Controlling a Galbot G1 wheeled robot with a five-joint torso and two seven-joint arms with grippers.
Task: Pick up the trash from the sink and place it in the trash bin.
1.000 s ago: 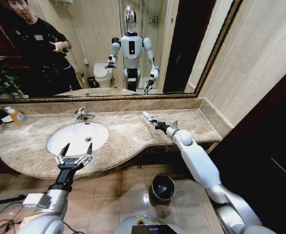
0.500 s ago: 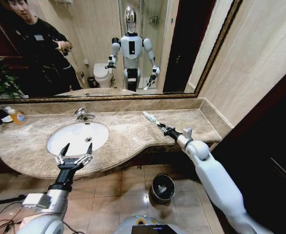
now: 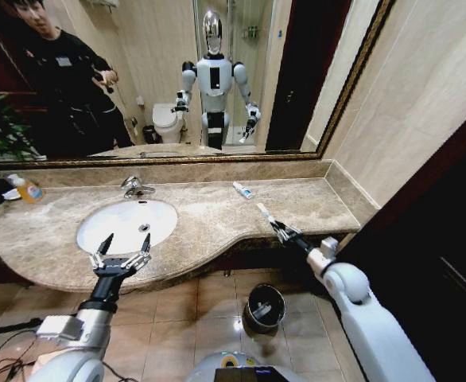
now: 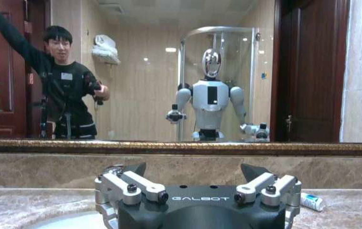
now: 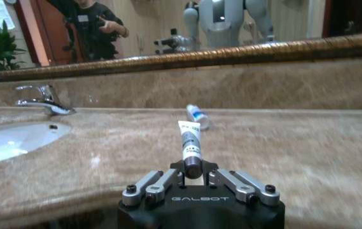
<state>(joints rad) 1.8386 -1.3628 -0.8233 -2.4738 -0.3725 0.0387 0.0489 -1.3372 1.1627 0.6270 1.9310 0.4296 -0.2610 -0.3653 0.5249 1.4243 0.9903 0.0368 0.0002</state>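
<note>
The trash bin [image 3: 265, 306] stands on the floor at near right, below the tabletop [image 3: 217, 219] edge. Above the tabletop the right hand [image 3: 283, 231] grips a white tube [image 3: 265, 213] by its end; carried steadily over the rim, it should drop cleanly. The left hand [image 3: 120, 256] hovers open at the sink [image 3: 127, 223] front. A second tube [image 3: 242, 189] lies farther back.
</note>
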